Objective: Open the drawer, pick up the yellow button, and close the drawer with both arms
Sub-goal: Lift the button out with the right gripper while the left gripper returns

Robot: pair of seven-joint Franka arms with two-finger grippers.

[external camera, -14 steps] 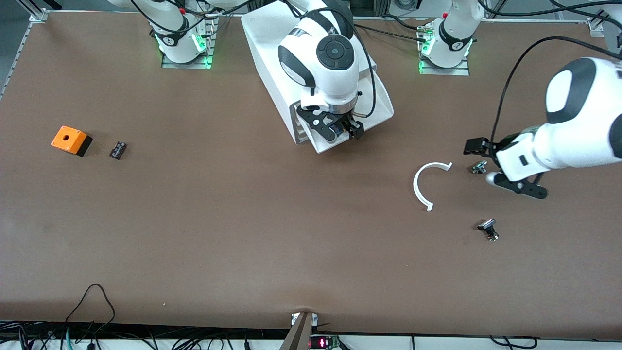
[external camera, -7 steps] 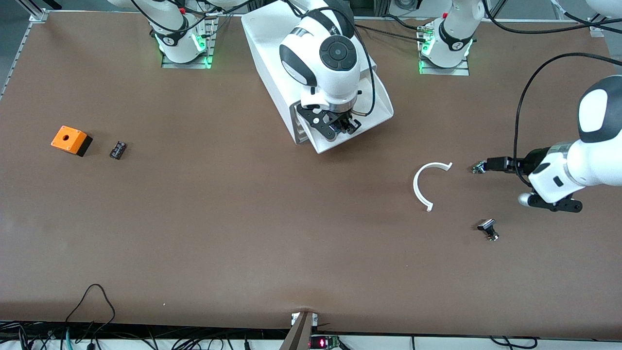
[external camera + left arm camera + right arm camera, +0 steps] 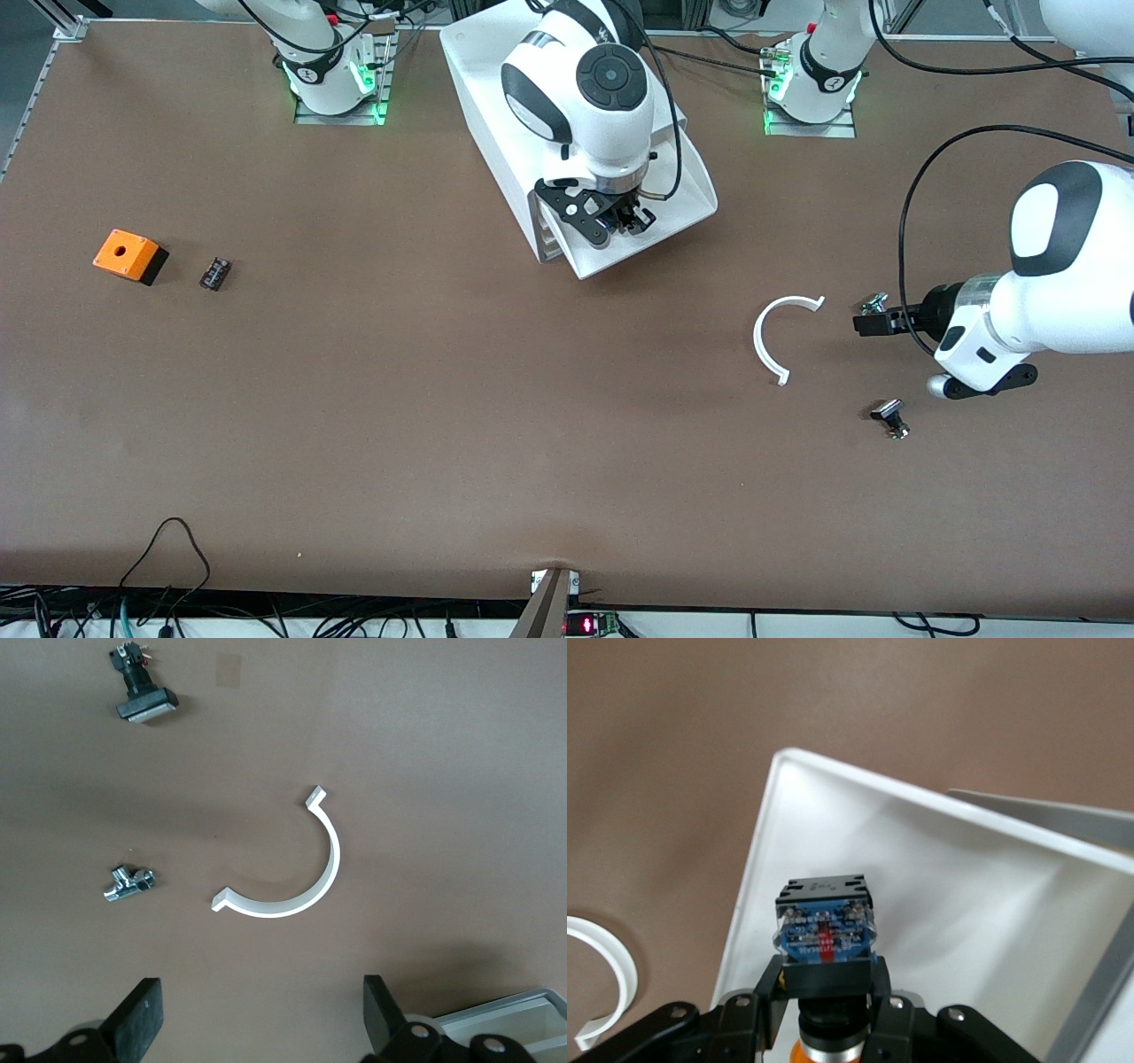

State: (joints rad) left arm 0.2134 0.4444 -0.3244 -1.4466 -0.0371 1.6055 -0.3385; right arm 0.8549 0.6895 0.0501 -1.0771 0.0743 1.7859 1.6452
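The cabinet (image 3: 496, 97) stands between the arms' bases with its drawer (image 3: 611, 264) pulled out toward the front camera. My right gripper (image 3: 631, 221) hangs over the drawer tray (image 3: 966, 904), shut on the button (image 3: 824, 921). The button's black and blue body sticks out past the fingers, and its orange cap (image 3: 824, 1052) lies back by the palm. My left gripper (image 3: 864, 322) is open and empty near the left arm's end of the table, high over bare tabletop. Its two fingers (image 3: 142, 1019) stand wide apart with only table between them.
A white C-shaped ring (image 3: 769, 341) lies beside my left gripper, with a small metal part (image 3: 875, 303) and a black piece (image 3: 889, 413) close by. At the right arm's end sit an orange box (image 3: 126, 252) and a small black block (image 3: 214, 273).
My right gripper has closed on the button in the drawer. The left arm has swung outward and come back, its hand now level beside the metal part.
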